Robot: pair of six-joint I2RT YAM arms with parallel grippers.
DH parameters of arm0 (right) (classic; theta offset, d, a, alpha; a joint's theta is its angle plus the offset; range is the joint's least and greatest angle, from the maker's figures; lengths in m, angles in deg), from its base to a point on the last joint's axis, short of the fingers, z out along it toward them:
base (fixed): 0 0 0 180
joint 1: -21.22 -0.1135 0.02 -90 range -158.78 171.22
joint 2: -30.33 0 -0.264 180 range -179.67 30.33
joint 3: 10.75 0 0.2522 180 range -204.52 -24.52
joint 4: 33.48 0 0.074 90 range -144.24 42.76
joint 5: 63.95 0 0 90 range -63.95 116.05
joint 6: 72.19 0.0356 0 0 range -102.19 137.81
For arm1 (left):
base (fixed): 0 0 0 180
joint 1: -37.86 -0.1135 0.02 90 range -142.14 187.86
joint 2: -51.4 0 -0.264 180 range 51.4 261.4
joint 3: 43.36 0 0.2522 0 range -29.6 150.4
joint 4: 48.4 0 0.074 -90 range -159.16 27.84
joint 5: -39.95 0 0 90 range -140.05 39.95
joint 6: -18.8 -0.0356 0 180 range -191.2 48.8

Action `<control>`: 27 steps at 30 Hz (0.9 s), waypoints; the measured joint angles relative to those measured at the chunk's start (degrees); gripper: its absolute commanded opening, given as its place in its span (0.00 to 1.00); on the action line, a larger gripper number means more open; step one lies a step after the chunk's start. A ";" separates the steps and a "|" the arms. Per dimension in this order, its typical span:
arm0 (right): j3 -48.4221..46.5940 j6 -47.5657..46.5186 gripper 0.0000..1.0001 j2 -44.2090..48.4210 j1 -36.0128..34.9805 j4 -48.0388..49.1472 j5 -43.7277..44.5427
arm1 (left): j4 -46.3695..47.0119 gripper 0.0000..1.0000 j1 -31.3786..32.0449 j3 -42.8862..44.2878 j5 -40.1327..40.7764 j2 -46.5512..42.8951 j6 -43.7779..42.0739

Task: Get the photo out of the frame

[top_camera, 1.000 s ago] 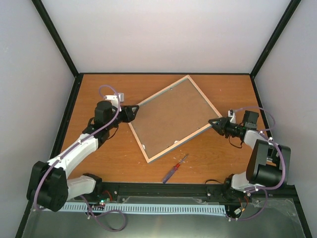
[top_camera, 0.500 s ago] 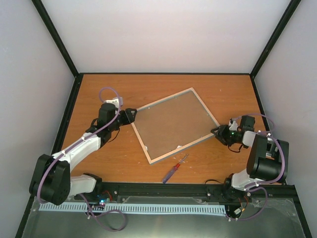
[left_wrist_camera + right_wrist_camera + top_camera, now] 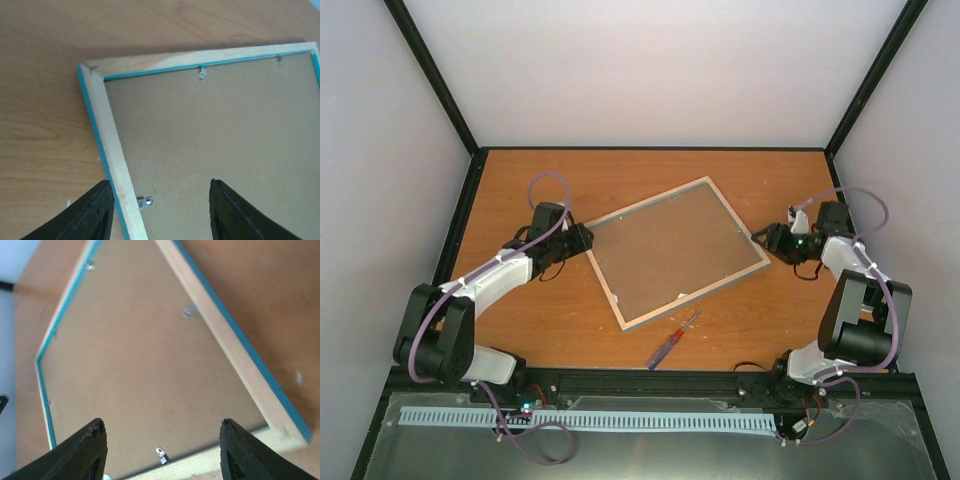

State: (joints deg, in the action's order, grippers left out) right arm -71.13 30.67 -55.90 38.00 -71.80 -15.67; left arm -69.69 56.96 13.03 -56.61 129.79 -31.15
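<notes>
Frame (image 3: 675, 252) lies back-up on tabletop (image 3: 570, 325); left hand (image 3: 582, 238), right hand (image 3: 767, 240) both released beside it. Tabs (image 3: 145, 201) look closed: prying the board (image 3: 225, 130) could skid it.

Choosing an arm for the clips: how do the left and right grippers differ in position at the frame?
The left gripper sits at the frame's left corner, the right gripper at its right corner. The left gripper points rightward, the right gripper leftward. Both are open and empty.
</notes>
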 measured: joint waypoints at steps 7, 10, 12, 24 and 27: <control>-10.67 -20.74 0.56 -0.79 -0.76 -12.17 -6.29 | -6.56 0.49 1.49 1.81 -0.98 4.09 3.50; -8.28 -26.23 0.58 1.70 -0.83 -15.10 -6.78 | -9.09 0.48 4.02 2.89 -1.27 6.62 4.81; -6.43 -28.06 0.58 5.11 -0.83 -16.09 -6.82 | -10.58 0.47 6.01 3.98 -0.72 8.37 5.70; -5.55 -29.57 0.61 8.04 -0.85 -13.33 -11.13 | -16.63 0.48 14.34 9.46 2.43 15.47 8.83; -5.05 -30.01 0.61 8.04 -0.85 -13.27 -11.91 | -17.90 0.51 14.78 9.14 3.52 13.70 9.51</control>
State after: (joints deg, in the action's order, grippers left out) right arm -76.17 0.66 -47.86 37.14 -85.07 -27.58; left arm -87.59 71.73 22.17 -53.09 143.49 -21.64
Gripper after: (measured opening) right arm 0.605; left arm 0.486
